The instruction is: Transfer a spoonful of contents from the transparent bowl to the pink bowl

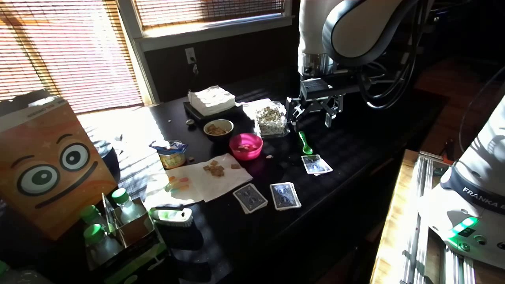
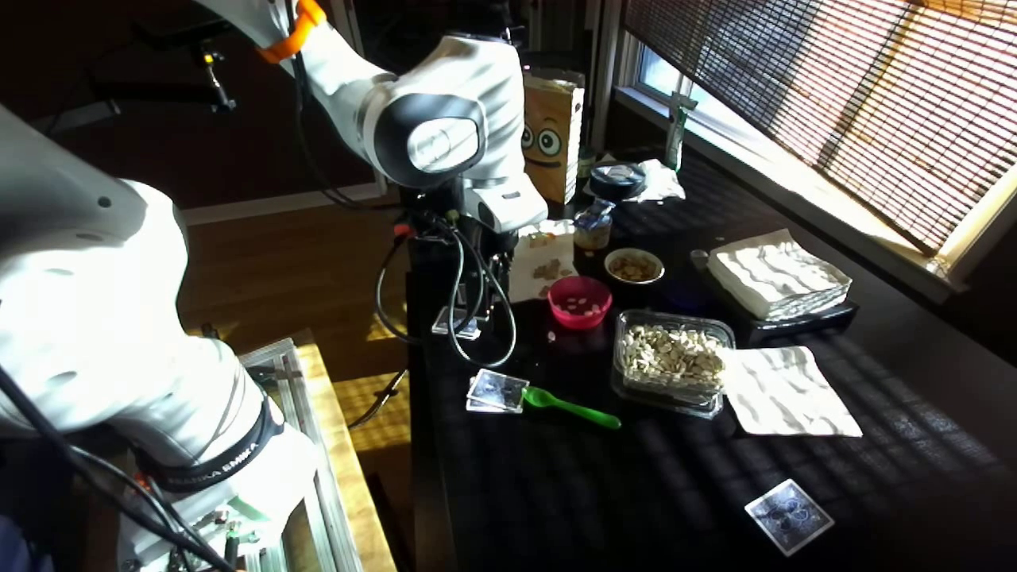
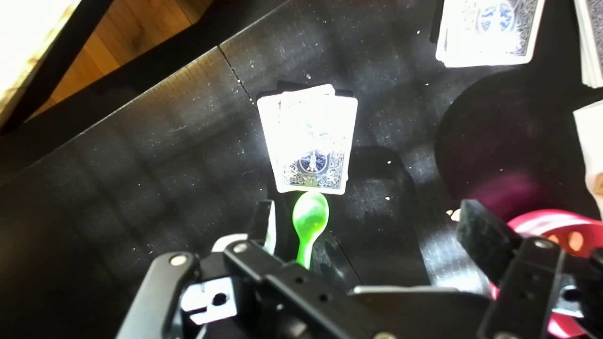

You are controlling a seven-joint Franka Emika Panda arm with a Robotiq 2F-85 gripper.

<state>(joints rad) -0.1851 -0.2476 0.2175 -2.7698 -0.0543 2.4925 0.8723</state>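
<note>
A clear, boxy plastic tub heaped with pale flakes, the transparent bowl (image 1: 272,128) (image 2: 671,388), sits on the dark table in both exterior views. Beside it is the pink bowl (image 1: 247,155) (image 2: 581,320), with a few pale bits inside; its edge (image 3: 558,217) enters the wrist view at right. A green spoon (image 2: 570,407) (image 1: 305,143) lies flat, its head against a stack of cards. Above the table hangs my gripper (image 1: 311,122), wide open and empty. In the wrist view the spoon (image 3: 311,219) appears between the fingers, nearer the left finger (image 3: 264,223); its handle is hidden by the gripper.
Card stacks (image 1: 316,164) (image 1: 285,195) (image 1: 250,198) lie along the table's edge. A bowl of brown pieces (image 1: 218,134), a jar (image 1: 172,159), a napkin stack (image 2: 779,274) and a napkin with crackers (image 1: 221,185) surround the bowls. A lone card (image 2: 789,516) lies apart.
</note>
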